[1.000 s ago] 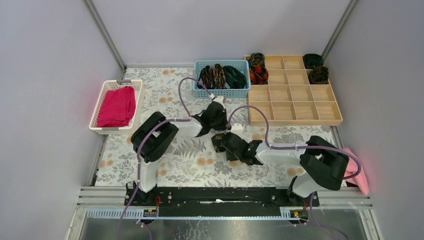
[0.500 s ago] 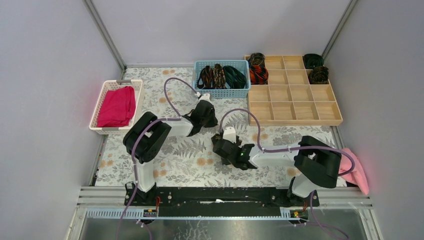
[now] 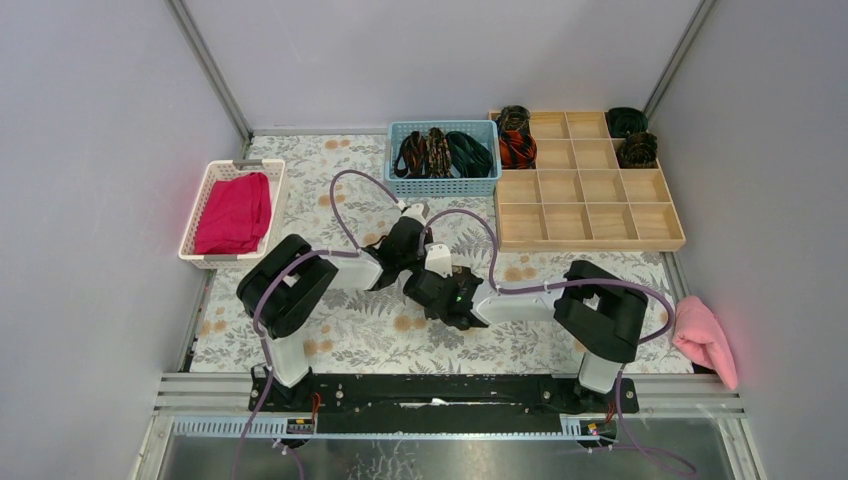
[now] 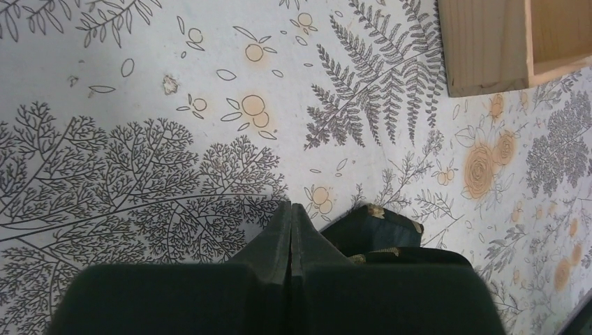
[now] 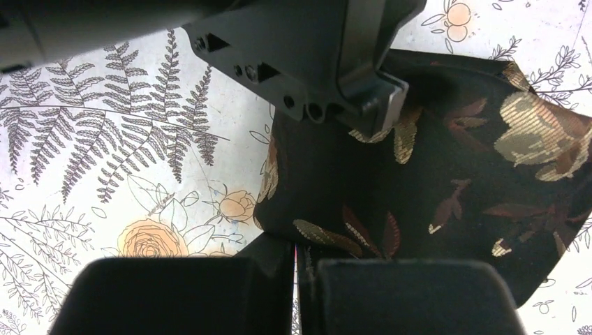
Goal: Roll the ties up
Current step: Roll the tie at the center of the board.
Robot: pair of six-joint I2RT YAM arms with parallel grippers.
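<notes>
**Right wrist view: a black tie (image 5: 447, 174) lies mid-tabletop (image 5: 105, 209)**

Up close, we see the black tie patterned with gold and brown leaves and flowers, lying folded on the floral tabletop. Its near edge reaches the tips of the right tool (image 5: 297, 248). That tool's fingers sit closed with only a hairline gap, and we cannot tell whether any fabric is caught between them. The dark body of the left arm hangs over the tie's far edge.

From the left wrist, we see the left tool (image 4: 291, 208) with its two fingers pressed flat together and gripping nothing. A corner of the same tie shows just beside its right finger.

From above, we see both arms reaching in to meet over the middle of the tabletop.

At the far edge stands a blue basket (image 3: 443, 186) with more ties (image 3: 443, 152) bundled inside.

To its right lies a wooden tray (image 3: 590, 225) divided into square compartments. It holds four rolled ties (image 3: 517, 148):
- two in the far cells of its left column
- two in the far cells of its right column

At the left edge sits a white basket (image 3: 210, 258) holding a magenta cloth (image 3: 235, 212).

A pink towel (image 3: 703, 340) lies at the near right, just beyond the floral cover.
</notes>
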